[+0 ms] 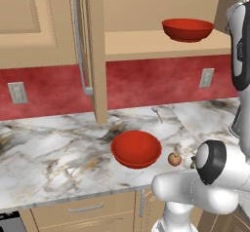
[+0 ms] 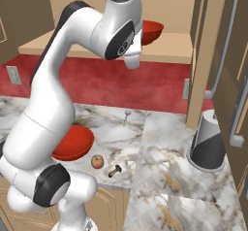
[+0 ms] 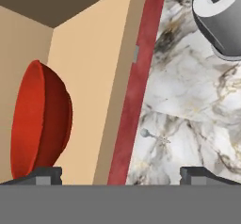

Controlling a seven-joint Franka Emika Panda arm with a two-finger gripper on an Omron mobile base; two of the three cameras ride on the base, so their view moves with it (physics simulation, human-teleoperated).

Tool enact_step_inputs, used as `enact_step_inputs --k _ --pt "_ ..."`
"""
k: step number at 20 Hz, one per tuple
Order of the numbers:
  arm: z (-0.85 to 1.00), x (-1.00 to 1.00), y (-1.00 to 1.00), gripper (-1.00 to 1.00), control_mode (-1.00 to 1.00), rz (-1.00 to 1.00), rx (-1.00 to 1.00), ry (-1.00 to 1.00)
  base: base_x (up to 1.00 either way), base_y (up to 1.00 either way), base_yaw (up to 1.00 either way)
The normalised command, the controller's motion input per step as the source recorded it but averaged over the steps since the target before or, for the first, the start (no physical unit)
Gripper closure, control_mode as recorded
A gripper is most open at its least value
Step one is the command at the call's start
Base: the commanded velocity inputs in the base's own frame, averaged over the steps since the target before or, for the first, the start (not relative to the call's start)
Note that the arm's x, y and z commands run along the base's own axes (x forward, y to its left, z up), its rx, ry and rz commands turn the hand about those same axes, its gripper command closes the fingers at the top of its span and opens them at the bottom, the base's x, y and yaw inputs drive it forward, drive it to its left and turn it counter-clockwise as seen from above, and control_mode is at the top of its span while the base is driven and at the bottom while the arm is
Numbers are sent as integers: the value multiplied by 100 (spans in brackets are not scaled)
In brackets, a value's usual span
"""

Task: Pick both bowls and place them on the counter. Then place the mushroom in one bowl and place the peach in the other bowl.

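One red bowl (image 1: 136, 148) is already seen resting on the marble counter (image 1: 53, 153), near its front edge, so half of the first job can be judged done. Just to its right the peach (image 1: 174, 159) is found on the counter close to the front edge, and beyond it the mushroom (image 2: 115, 171) is seen lying beside the peach, neither yet in a bowl. Further right and up, the second bowl (image 1: 188, 29) is left on the wooden shelf (image 1: 146, 43), toward its right end. The gripper (image 3: 120, 173) is held beside that bowl with jaws spread wide, nothing gripped. Left to do: this bowl, then both fillings.
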Motion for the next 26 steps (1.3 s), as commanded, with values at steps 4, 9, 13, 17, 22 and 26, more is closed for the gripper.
enact_step_inputs --k 4,9,13,17,22,26 --pt "-7 21 13 -100 -100 0 11 -15 0 0 0" --pt "0 39 6 -100 -100 10 2 -6 0 0 0" --pt "0 44 0 -100 -100 16 0 0 0 0 0" --pt "0 35 0 -100 -100 16 0 0 0 0 0" --pt "11 27 0 -100 -100 10 0 0 0 0 0" --pt "0 12 1 -100 -100 1 0 -2 0 0 0"
